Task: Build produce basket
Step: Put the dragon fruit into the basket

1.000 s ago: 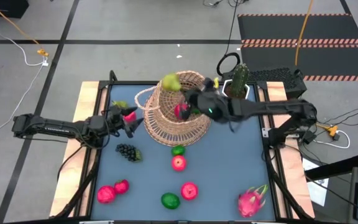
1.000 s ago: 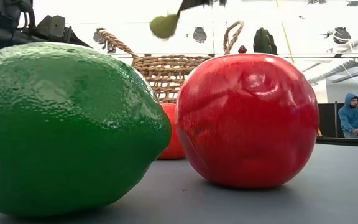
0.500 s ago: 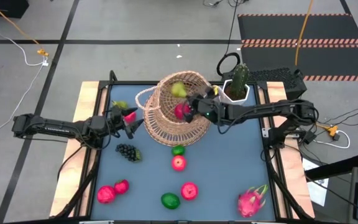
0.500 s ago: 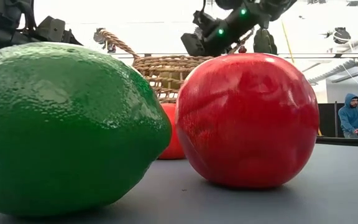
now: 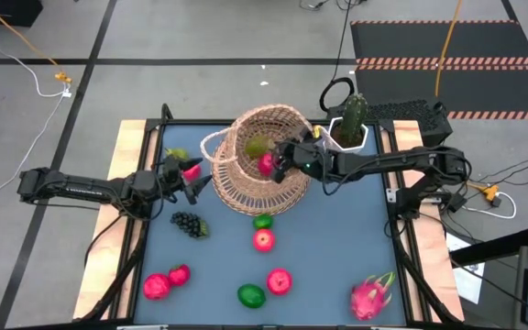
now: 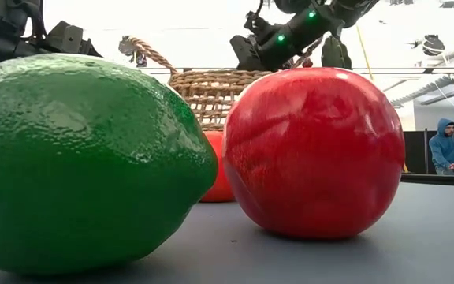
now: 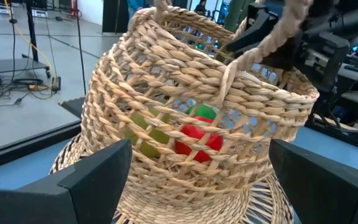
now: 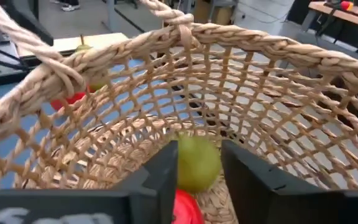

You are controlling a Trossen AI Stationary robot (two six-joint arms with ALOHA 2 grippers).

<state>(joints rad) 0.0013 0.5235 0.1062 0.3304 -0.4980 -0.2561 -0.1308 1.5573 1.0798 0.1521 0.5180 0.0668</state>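
Observation:
The tan wicker basket (image 5: 259, 165) stands on the blue table at the far middle. Inside it lie a yellow-green pear (image 5: 259, 145) and a red apple (image 5: 267, 163), which also show in the right wrist view as the pear (image 8: 196, 160) and the apple (image 8: 188, 210). My right gripper (image 5: 282, 161) is open and empty, just above the basket's right rim, its fingers pointing into the opening. My left gripper (image 5: 193, 181) is open and empty, left of the basket beside its looped handle (image 5: 211, 145). A red fruit (image 5: 191, 170) lies by it.
Loose on the table: dark grapes (image 5: 188, 223), a lime (image 5: 262, 221), red apples (image 5: 263, 240) (image 5: 279, 280), a lime (image 5: 251, 295), pink apples (image 5: 157, 286), a dragon fruit (image 5: 371, 295). A potted cactus (image 5: 351, 124) stands behind my right arm. A person (image 6: 444, 146) is far off in the room.
The pear was in the air above the basket and has fallen into it, coming to rest beside the red apple. My right gripper has come down toward the basket's right rim and is still moving.

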